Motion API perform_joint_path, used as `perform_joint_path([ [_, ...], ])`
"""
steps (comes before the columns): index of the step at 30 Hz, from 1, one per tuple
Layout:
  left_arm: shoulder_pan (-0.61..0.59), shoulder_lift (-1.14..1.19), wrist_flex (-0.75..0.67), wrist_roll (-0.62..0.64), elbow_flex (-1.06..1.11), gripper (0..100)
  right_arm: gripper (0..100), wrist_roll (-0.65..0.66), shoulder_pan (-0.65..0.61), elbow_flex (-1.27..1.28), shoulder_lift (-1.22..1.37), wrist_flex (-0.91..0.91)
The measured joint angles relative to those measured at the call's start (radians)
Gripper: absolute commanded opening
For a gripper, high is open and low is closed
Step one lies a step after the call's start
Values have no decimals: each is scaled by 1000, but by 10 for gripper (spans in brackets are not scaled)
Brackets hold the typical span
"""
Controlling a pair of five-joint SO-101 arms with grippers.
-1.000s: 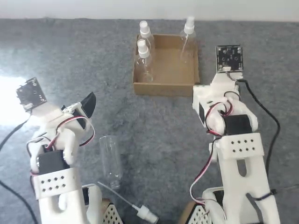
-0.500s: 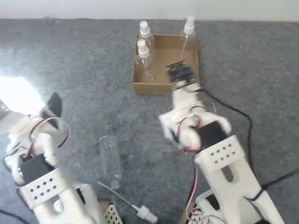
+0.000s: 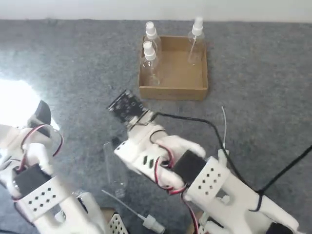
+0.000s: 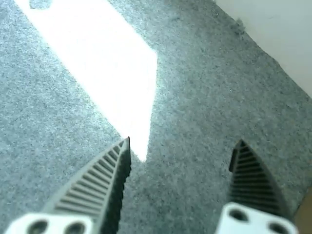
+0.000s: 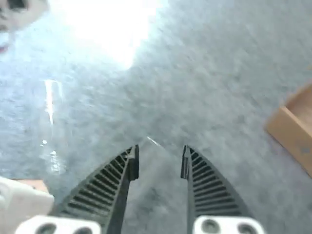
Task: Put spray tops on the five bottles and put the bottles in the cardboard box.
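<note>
Left gripper: your left gripper (image 4: 183, 142) stands wide open with nothing between its fingers. Under it you have bare grey carpet (image 3: 73, 63) and the edge of a bright sun patch (image 4: 97, 63).
Left arm: in the high view it sits at the table's left side, with a clear bottle lying partly hidden under it.
Right gripper: your right gripper (image 5: 159, 148) is parted by a narrow gap and holds nothing. It hangs over the carpet, with the bottle (image 3: 116, 168) off to one side of it and not touching.
Right arm: it lies slanted across the middle of the table, its wrist just beside the bottle's far end.
Bottle: it lies on its side on the carpet with no top on, between the two arm bases.
Spray top: the spray top (image 3: 152, 224) lies at the table's near edge, its thin tube running toward the bottle's near end. You cannot tell whether they touch.
Box: the box (image 3: 173, 91) sits at the back middle of the table, open upward.
In the box: the left bottle (image 3: 149, 62) stands upright by the left wall and the right bottle (image 3: 195, 41) in the back right corner, both topped.
Back bottle: the back bottle (image 3: 151, 35), also topped, stands upright at the back left corner. You cannot tell whether it is inside or just behind the wall.
Second spray top: its thin white tube (image 3: 224, 122) lies on the carpet just beside the right arm.
</note>
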Motion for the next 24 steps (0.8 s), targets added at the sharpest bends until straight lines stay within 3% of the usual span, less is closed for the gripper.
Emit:
perform_joint_path([
  [5, -15, 0, 0, 0, 0, 305, 24, 0, -49, 0, 140, -141],
  [12, -49, 0, -83, 40, 9, 305, 17, 0, -63, 0, 419, -365],
  [20, -48, 0, -92, 40, 14, 305, 17, 44, -66, -28, 661, -410],
  [24, -48, 0, -92, 40, 14, 305, 17, 135, -69, -64, 720, -419],
])
